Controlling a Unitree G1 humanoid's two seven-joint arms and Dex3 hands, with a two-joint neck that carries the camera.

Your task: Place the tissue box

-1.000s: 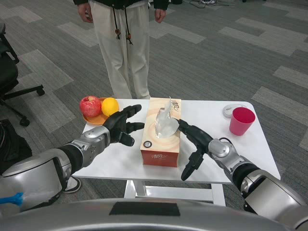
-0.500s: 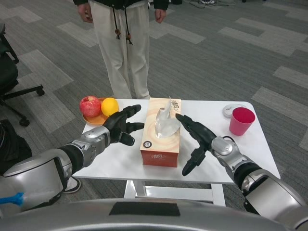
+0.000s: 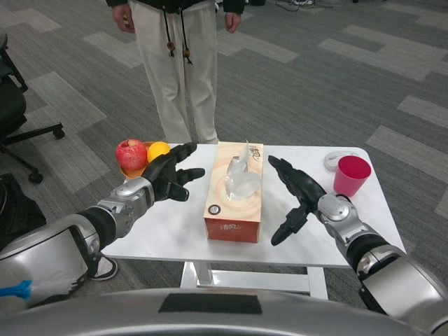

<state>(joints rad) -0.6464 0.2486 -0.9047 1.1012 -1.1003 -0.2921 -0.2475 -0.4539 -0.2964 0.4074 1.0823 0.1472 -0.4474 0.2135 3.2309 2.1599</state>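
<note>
Bench (image 3: pixel 175 231): you are looking down on a white bench, with a grey patterned carpet floor spreading around it.
Person (image 3: pixel 178 63): someone in pale trousers is standing just beyond the bench's far edge, arms hanging at the sides.
Tissue box (image 3: pixel 234 199): your task item is lying flat in the middle of the bench, long side running from the near edge toward the far edge, with a tissue sticking up from its top slot. Neither hand is touching it.
Left robot hand (image 3: pixel 166 176): it is hovering just left of the tissue box, fingers spread wide and holding nothing, reaching toward the far left corner.
Right robot hand (image 3: pixel 297 196): it is hovering just right of the tissue box, fingers spread wide and holding nothing, thumb pointing down toward the near edge.
Pink cup (image 3: pixel 351 176): it is standing upright near the far right corner.
White lid (image 3: pixel 339 159): it is lying flat just behind the pink cup.
Orange plate (image 3: pixel 130 172): it is sitting at the far left corner, carrying a red apple (image 3: pixel 131 154) and an orange (image 3: pixel 157 148) side by side.
</note>
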